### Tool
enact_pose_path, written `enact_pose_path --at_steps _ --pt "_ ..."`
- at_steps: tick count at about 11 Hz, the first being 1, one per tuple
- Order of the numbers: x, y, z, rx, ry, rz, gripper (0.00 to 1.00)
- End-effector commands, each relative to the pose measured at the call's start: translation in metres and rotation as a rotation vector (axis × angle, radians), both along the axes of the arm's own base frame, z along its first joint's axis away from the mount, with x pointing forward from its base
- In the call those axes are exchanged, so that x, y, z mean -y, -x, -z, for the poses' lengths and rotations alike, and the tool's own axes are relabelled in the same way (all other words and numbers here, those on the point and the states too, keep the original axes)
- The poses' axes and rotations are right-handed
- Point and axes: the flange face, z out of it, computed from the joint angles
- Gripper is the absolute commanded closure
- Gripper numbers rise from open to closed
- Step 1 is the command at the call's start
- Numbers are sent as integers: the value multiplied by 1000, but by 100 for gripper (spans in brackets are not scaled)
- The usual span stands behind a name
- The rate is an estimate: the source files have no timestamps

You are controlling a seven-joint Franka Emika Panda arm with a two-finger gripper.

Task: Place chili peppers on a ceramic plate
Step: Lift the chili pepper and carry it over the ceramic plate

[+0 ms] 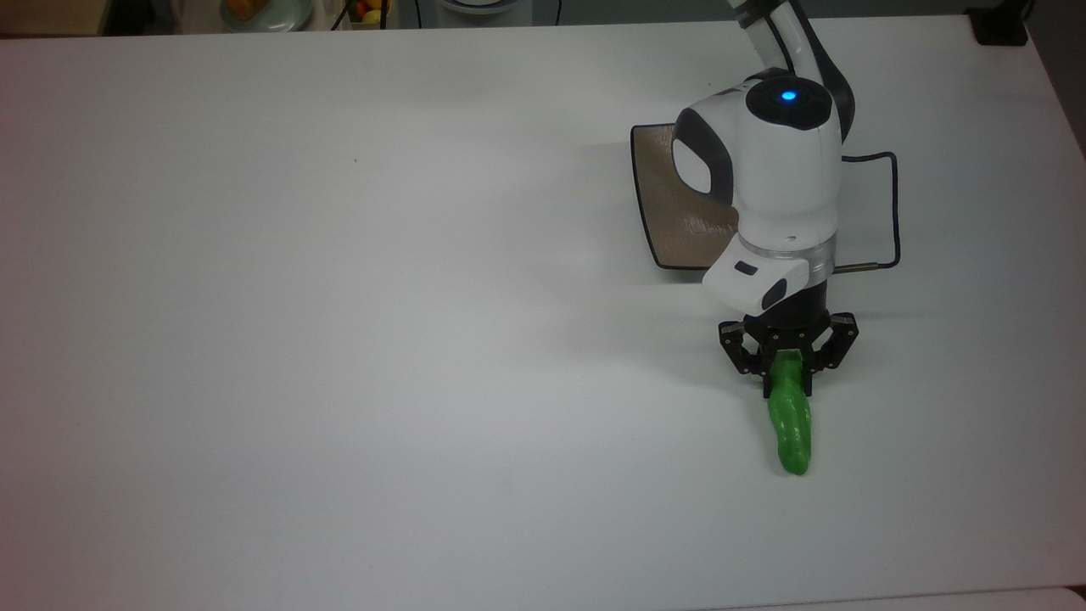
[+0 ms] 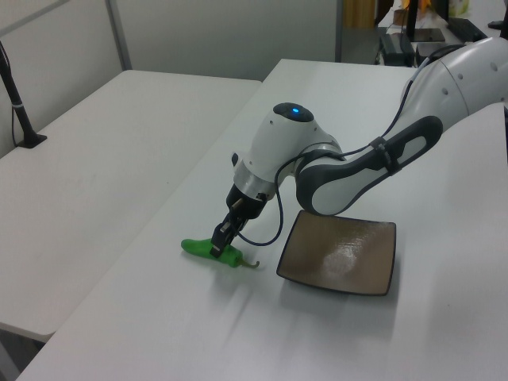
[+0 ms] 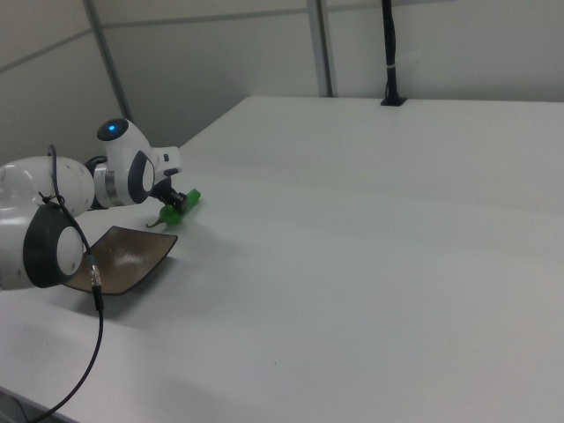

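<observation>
The green chili pepper (image 1: 791, 428) lies on the white table, its stem end under my gripper (image 1: 787, 373), which is shut on it. In the left view the pepper (image 2: 198, 248) rests on the table with its thin stem curling toward the plate, and the gripper (image 2: 218, 244) pinches it near the stem end. The square taupe-brown ceramic plate (image 1: 674, 216) sits just behind the arm in the top view, partly covered by it. The plate (image 2: 341, 258) holds nothing. In the right view the pepper (image 3: 179, 204) lies just beyond the plate (image 3: 123, 260).
A black cable (image 1: 891, 204) loops from the arm over the table beside the plate. A black post (image 2: 20, 111) stands on the neighbouring table in the left view. Dishes with food (image 1: 263, 10) sit beyond the table's far edge in the top view.
</observation>
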Motion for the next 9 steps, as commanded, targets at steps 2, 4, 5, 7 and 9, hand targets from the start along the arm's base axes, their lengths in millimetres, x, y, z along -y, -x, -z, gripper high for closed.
enact_pose_path --at_steps 2,4,5,7,9 --pt "11 8 -62 34 -26 28 100" --pt "27 19 -108 4 -5 43 100" --pt "32 26 -131 -17 10 47 100" --pt "63 39 -176 -50 34 78 100" --pt "93 60 -220 -83 56 105 100"
